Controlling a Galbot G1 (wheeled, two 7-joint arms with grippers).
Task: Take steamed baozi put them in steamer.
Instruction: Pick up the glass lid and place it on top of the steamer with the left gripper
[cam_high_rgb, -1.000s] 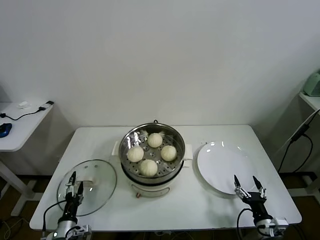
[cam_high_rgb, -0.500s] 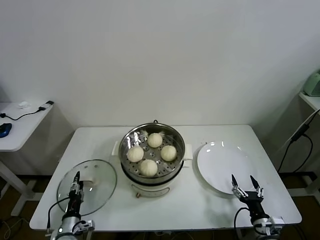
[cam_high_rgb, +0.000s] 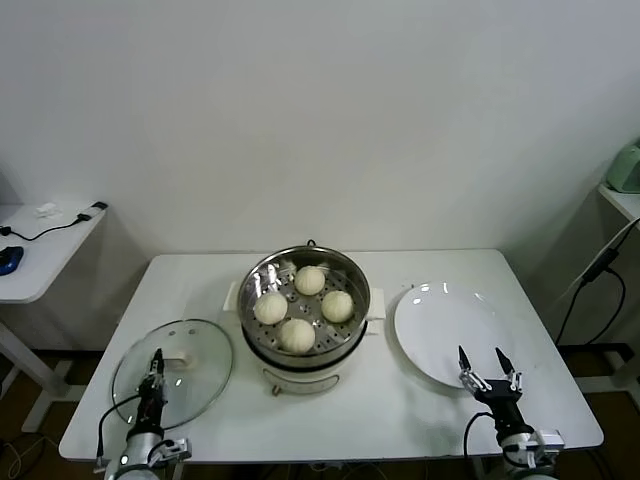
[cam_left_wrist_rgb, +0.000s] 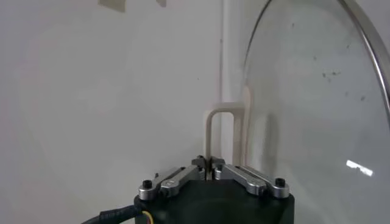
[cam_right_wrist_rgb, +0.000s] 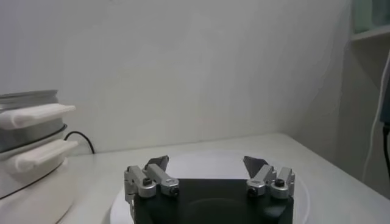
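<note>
Left gripper (cam_high_rgb: 153, 368): fingers pressed together, gripping the handle, over the glass lid (cam_high_rgb: 190, 352) at 7 o'clock of the steamer.
Steamer (cam_high_rgb: 305, 305): table centre, uncovered.
Steamed baozi (cam_high_rgb: 297, 334): all four sit on the perforated tray; loading looks finished.
Plate (cam_high_rgb: 440, 320): bare, at 3 o'clock.
Right gripper (cam_high_rgb: 488, 372): spread wide, empty, at the plate's near rim.

White table (cam_high_rgb: 420, 420) standing against a plain white wall (cam_high_rgb: 320, 110); a side desk (cam_high_rgb: 40, 250) is sitting beyond its left edge, cables hanging beyond the right.
</note>
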